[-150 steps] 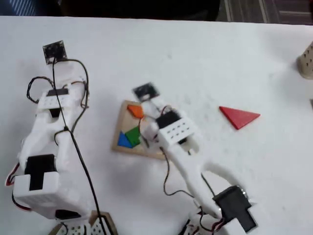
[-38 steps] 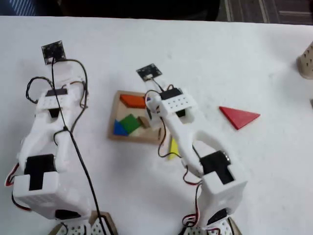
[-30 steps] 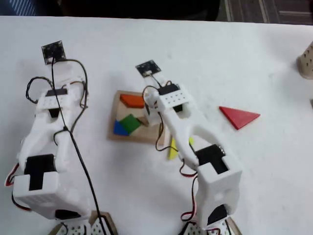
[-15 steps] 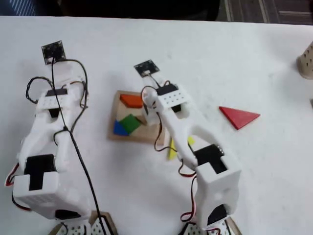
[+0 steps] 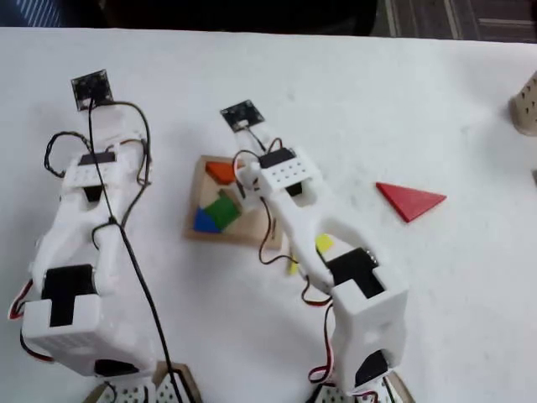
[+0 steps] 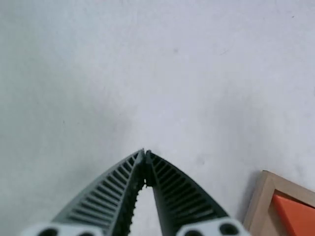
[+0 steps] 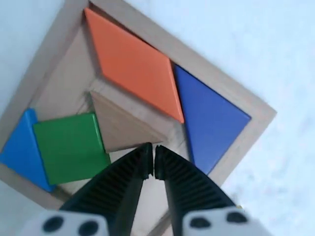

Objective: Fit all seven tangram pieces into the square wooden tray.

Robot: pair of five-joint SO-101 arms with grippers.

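Seven pieces: five lie inside the tray, two lie outside it on the surface (image 5: 352, 101).
Tray (image 5: 231, 242): square and wooden, in the middle of the surface, between the two arms, turned a little but with its sides facing far and near.
Pieces in tray: an orange piece (image 7: 135, 64) lies on the far side and touches a dark blue triangle (image 7: 209, 118); a wood-coloured triangle (image 7: 123, 128) lies in the middle; a green square (image 7: 69, 147) is just beside it; a light blue triangle (image 7: 19, 152) fills the near left corner.
Red triangle (image 5: 409, 200): flat on the surface, right of the tray and well apart from it.
Yellow piece (image 5: 324, 243): on the surface near the tray's near right corner, partly hidden under the right arm.
Right hand (image 7: 151, 158): above the tray, its fingers pressed together with nothing between them; the tips are at the edge of the wood-coloured triangle, and I cannot tell if they touch it.
Left hand (image 6: 145, 164): above the bare surface left of the tray, fingers closed together, holding nothing.
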